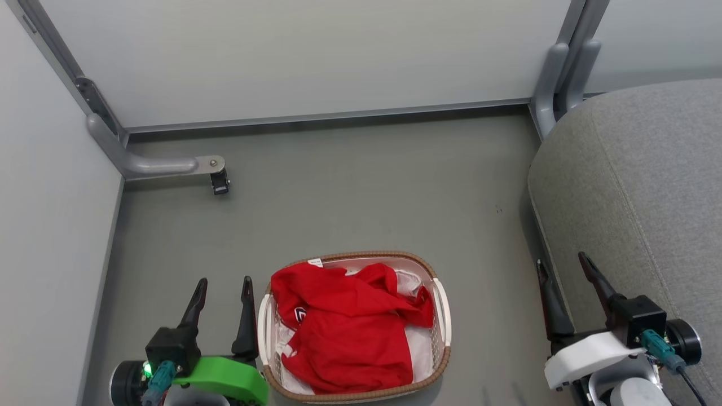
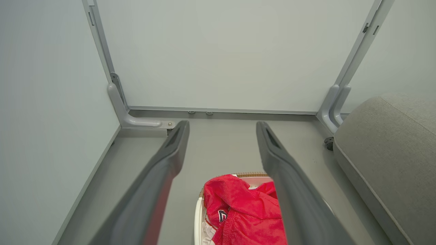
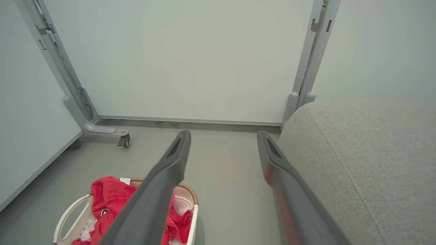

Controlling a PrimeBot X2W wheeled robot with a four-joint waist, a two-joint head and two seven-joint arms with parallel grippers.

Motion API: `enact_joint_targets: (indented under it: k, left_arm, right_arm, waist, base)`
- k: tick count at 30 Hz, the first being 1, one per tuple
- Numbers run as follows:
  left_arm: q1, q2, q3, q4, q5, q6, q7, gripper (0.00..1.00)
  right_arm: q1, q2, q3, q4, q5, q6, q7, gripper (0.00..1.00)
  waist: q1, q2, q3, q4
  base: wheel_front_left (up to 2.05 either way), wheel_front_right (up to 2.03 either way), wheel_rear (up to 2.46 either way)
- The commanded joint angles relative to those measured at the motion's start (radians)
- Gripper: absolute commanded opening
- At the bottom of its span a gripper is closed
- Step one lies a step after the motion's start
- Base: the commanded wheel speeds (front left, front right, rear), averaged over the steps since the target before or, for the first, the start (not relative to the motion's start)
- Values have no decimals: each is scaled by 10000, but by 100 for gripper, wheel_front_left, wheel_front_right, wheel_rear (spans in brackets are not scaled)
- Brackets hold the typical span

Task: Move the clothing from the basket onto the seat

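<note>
The red clothing point(image 1: 350, 327) lies crumpled in the oval white basket point(image 1: 443, 316) with the brown woven rim, on the floor low in the head view. White fabric shows under it. My left gripper point(image 1: 224, 283) stands open just left of the basket, nothing between its fingers. My right gripper point(image 1: 563, 263) is open at the front edge of the grey seat point(image 1: 637, 186), right of the basket. The left wrist view has the clothing point(image 2: 243, 211) low between the fingers and the seat point(image 2: 391, 153) at the right. In the right wrist view the basket point(image 3: 69, 216) sits lower left, the seat point(image 3: 357, 153) right.
White partition panels on grey metal frames wall off the back and left. A grey foot with a caster point(image 1: 219, 183) juts onto the floor at the back left. Another frame post point(image 1: 555, 84) stands beside the seat's far corner. Grey floor lies between basket and panels.
</note>
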Motion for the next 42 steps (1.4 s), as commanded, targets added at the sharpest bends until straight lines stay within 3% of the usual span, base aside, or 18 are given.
enact_joint_targets:
  k: [1,8,15,24,32,39,42]
  left_arm:
    - [-372,104,-35,10,185,-94,-7,100]
    - [-1920,249,-661,665,802,-443,-3,100]
    - [-4086,448,-1790,2275,1423,-749,158,100]
    - [-6401,931,-4294,4801,1757,-847,522,100]
    - [-7554,1314,-5914,6475,1204,-851,595,100]
    - [-8292,1606,-6287,7445,902,-833,473,100]
    - [-8534,1638,-6246,7765,898,-627,381,100]
  right_arm:
    - [-229,-56,-65,-94,-82,1,-42,100]
    - [-1023,-52,-277,-445,-120,1,-33,100]
    - [-2153,-49,-456,-932,100,-3,-33,100]
    - [-3290,-38,-807,-1582,711,-3,-31,100]
    - [-3607,-30,-533,-1733,1292,-3,-31,100]
    - [-3792,-35,-305,-1739,1675,-3,-31,100]
    - [-3831,-35,-270,-1712,1797,-3,-31,100]
  waist:
    - [0,0,504,-86]
    - [0,0,1974,-472]
    - [0,0,4155,-1261]
    - [0,0,6574,-2382]
    - [0,0,7562,-3033]
    - [0,0,7912,-3389]
    - [0,0,7987,-3470]
  base:
    - [0,0,0]
    - [0,0,0]
    - [0,0,0]
    - [0,0,0]
    - [0,0,0]
    - [0,0,0]
    - [0,0,0]
